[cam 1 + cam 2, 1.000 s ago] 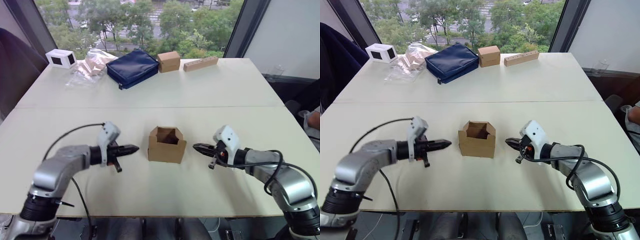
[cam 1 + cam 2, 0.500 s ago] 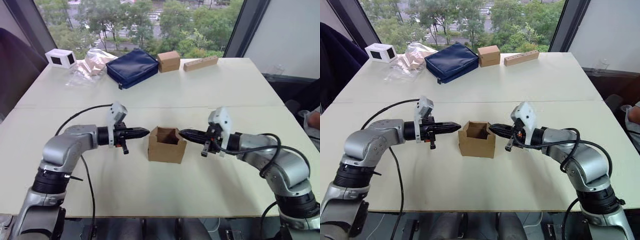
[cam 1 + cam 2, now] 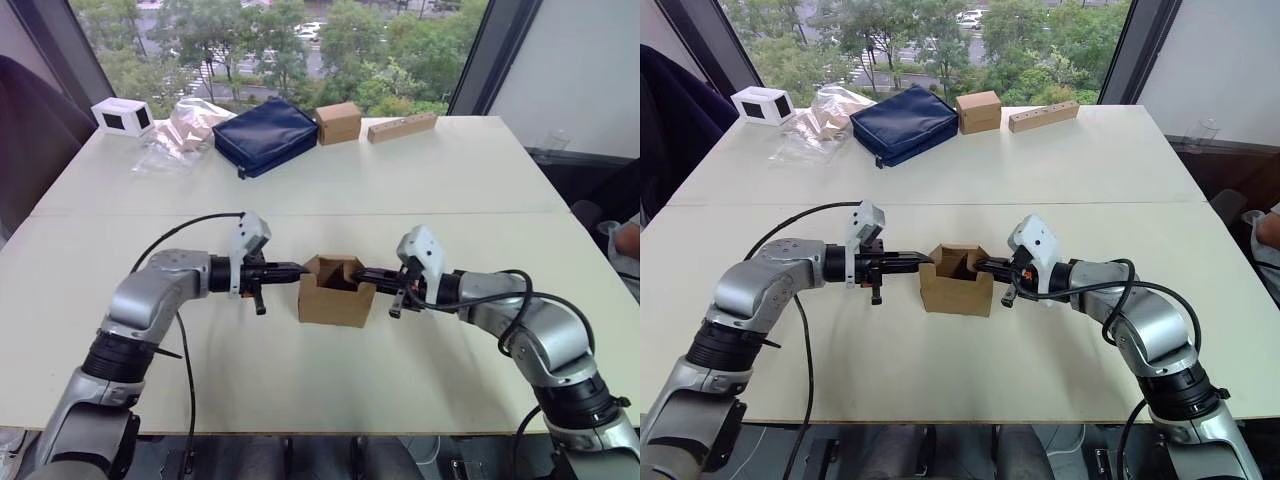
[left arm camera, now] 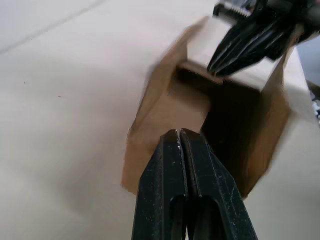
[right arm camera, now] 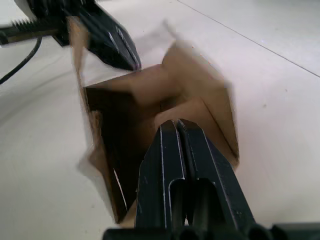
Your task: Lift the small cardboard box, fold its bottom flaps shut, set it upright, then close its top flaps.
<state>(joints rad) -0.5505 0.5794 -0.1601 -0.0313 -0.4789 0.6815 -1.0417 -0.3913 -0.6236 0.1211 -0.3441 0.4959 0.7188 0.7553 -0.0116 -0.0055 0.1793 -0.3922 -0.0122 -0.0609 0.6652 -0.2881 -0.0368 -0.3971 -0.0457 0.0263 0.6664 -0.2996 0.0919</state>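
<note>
Left gripper [image 3: 297, 268] and right gripper [image 3: 360, 272], fingers pressed together, tips at opposite rims of the open small cardboard box [image 3: 334, 291] between them, contact unclear, box interior shadowed.

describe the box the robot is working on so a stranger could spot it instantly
On the near half of the long white table, find the two end effectors pointing at each other. Between them sits the small cardboard box, plain brown with its flaps open on top, unlike the closed brown cube at the far edge.

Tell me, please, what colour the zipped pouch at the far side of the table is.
The pouch is dark navy blue, clearest in the right eye view.
</note>
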